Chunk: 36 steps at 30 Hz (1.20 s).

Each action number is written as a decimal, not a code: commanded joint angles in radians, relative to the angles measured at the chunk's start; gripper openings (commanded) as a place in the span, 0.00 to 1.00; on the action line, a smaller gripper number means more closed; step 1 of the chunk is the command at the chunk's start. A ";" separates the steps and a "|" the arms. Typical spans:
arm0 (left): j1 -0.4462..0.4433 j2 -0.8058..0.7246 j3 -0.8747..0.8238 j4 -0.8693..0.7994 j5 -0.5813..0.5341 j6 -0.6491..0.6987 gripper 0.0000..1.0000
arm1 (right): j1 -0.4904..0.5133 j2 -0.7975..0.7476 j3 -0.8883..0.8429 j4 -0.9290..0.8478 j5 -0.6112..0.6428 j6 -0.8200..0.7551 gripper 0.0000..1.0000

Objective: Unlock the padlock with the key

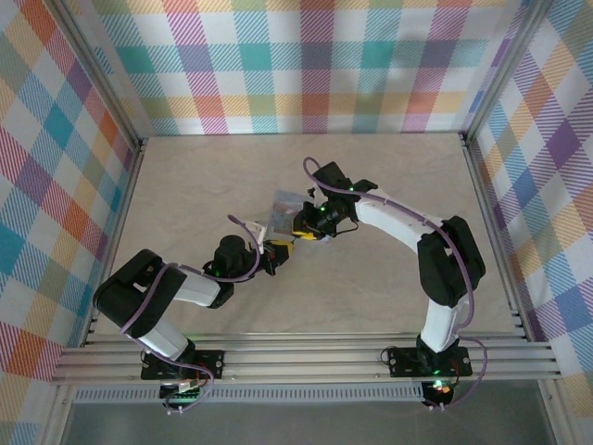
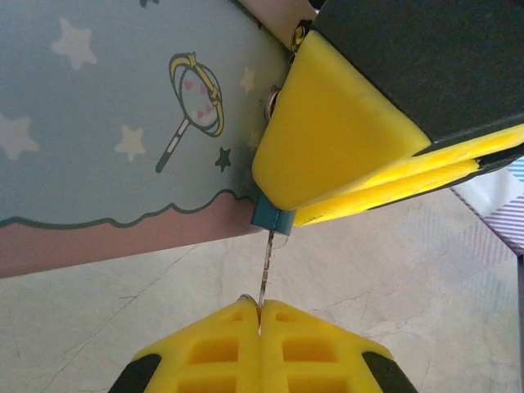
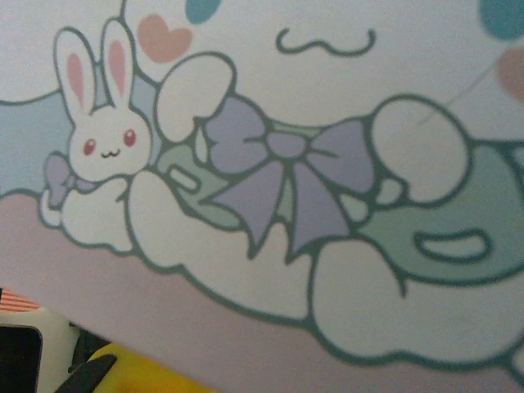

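In the left wrist view the thin grey key (image 2: 264, 270) stands upright, with its lower end pinched in my shut left gripper (image 2: 260, 309). Its upper end goes into the underside of the small blue padlock (image 2: 273, 218). The padlock is clamped between the yellow fingers (image 2: 344, 139) of my right gripper, beside the tin. From above, my left gripper (image 1: 276, 252) and right gripper (image 1: 308, 230) meet tip to tip at the table's middle. Key and padlock are too small to make out there.
A pale blue and pink cartoon-printed tin (image 2: 106, 123) lies right behind the padlock, and its bunny print (image 3: 270, 164) sits close in front of the right wrist camera. From above, the tin (image 1: 281, 206) lies just beyond both grippers. Checked walls enclose the beige table (image 1: 389, 176).
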 commanded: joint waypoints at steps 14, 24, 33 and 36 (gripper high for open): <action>0.012 0.029 0.002 0.148 -0.015 -0.002 0.00 | -0.007 -0.043 0.007 -0.024 -0.068 0.018 0.00; -0.005 0.043 0.028 0.143 -0.028 0.016 0.00 | -0.007 -0.028 0.026 -0.051 -0.070 0.029 0.00; -0.045 0.017 0.021 0.139 -0.097 0.041 0.00 | -0.006 -0.016 0.047 -0.084 -0.057 0.036 0.00; -0.045 0.023 0.000 0.181 -0.115 0.022 0.00 | -0.007 -0.019 0.049 -0.090 -0.049 0.037 0.00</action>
